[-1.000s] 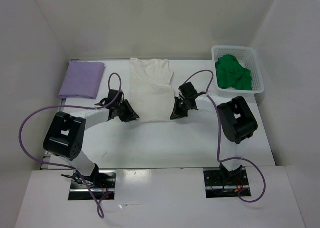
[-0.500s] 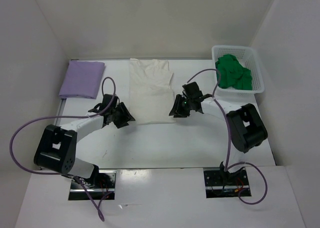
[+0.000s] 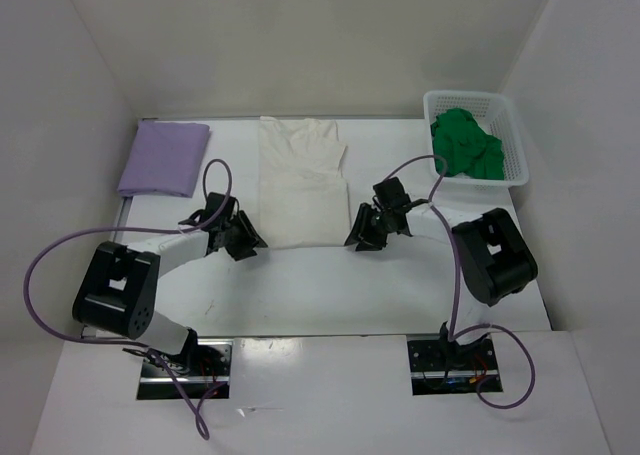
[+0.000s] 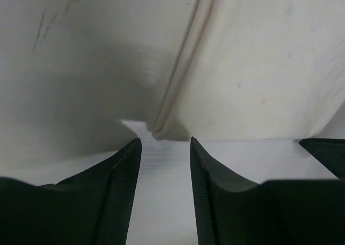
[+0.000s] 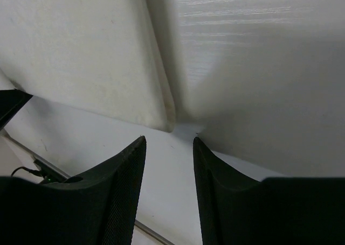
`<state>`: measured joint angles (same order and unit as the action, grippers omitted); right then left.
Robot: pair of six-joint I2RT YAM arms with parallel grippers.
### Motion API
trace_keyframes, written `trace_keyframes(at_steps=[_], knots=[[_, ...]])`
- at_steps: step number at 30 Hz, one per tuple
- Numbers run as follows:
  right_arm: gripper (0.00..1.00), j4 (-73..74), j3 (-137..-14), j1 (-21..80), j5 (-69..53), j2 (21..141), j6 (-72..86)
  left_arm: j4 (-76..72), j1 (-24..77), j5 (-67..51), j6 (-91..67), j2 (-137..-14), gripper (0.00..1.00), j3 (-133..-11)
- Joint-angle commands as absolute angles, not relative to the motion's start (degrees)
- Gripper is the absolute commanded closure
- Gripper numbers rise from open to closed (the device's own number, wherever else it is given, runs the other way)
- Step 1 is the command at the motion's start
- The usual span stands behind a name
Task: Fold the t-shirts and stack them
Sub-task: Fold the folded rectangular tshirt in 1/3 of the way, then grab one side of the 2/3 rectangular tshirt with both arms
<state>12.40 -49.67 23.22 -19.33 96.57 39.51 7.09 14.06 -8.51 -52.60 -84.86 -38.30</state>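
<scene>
We count three t-shirts: one purple shirt (image 3: pixel 165 158), one cream shirt (image 3: pixel 298 185) and one green shirt (image 3: pixel 463 147). We count one basket (image 3: pixel 468 95), one table (image 3: pixel 300 287) and two grippers, the left gripper (image 3: pixel 256 243) and the right gripper (image 3: pixel 353 242).

L arm (image 3: pixel 115 290) & R arm (image 3: pixel 490 255) had black blocky joint housings, white link tubes. Purple cable (image 3: pixel 456 295) looped off each and ran to metal base plates (image 3: pixel 215 360) at table (image 3: pixel 300 285) near edge. L gripper (image 4: pixel 164 142), R gripper (image 5: pixel 168 140): black fingers (image 4: pixel 121 191), fine-ribbed inner faces.
</scene>
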Motion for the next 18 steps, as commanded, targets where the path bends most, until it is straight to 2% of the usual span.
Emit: trace_keyframes(at_steps=[1,3,5,7,15,16,17,18], knots=[[0.54,7.74,-48.78,23.03,-21.09,97.65,40.86,6.51,13.97,-6.86,-51.50,-87.63,0.51,-38.23],[0.54,7.21,-48.78,23.03,-21.09,98.17,41.40,5.01,13.97,-6.86,-52.12,-87.63,0.52,-37.71],[0.60,6.68,-48.78,23.03,-21.09,99.57,41.40,4.22,13.97,-7.46,-52.12,-88.76,0.54,-37.71],[0.64,5.46,-48.78,23.03,-21.09,99.58,42.01,3.69,13.97,-7.47,-52.12,-89.38,0.60,-38.23],[0.63,4.83,-50.71,23.03,-18.98,101.69,42.10,3.16,13.97,-8.00,-52.12,-90.00,0.72,-39.46],[0.66,4.83,-50.71,23.03,-18.98,101.69,42.10,3.16,13.97,-8.00,-52.12,-90.00,0.73,-39.46],[0.76,4.31,-50.71,23.03,-18.98,102.21,42.10,3.16,13.97,-8.00,-52.12,-90.00,0.75,-39.98],[0.82,4.31,-50.71,23.03,-18.98,102.22,42.10,3.69,13.97,-8.00,-52.12,-90.00,0.81,-39.99]])
